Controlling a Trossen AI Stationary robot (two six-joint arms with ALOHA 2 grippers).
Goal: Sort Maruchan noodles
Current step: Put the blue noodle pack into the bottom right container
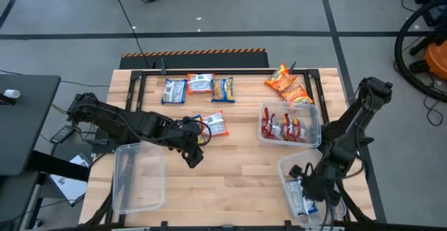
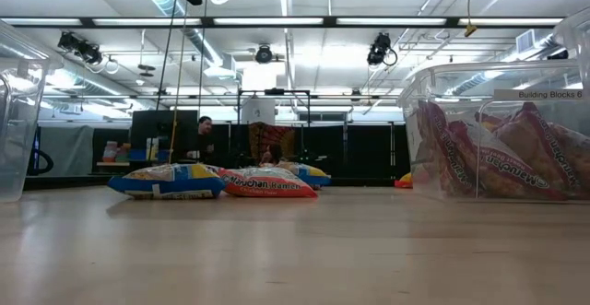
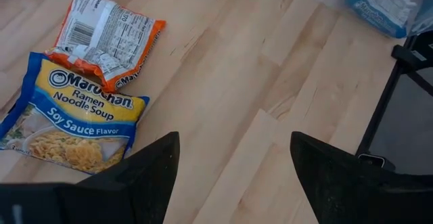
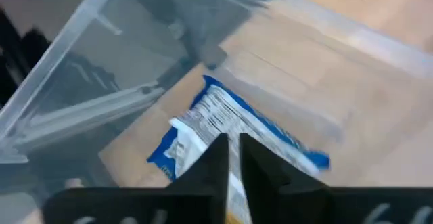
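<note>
Noodle packets lie flat on the table: two blue-and-yellow ones in a far row with an orange one between them, two orange ones, and a blue-and-yellow soy sauce packet beside an orange one. Red packets fill a clear bin. My left gripper is open and hovers over bare wood, on the near side of that pair. My right gripper reaches down into the near right bin and is nearly shut, empty, above a blue-and-white packet. My right gripper holds nothing; the blue-and-white packet lies below its two fingers and shows in the narrow slit between them. The fingers come from above, pointing down into the bin. The packet lies on the bin floor.
An empty clear bin stands at the near left, just beside my left arm. The bin of red packets stands right of centre. Bare wood lies between the bins along the near middle. A dark frame rail runs along the far edge.
</note>
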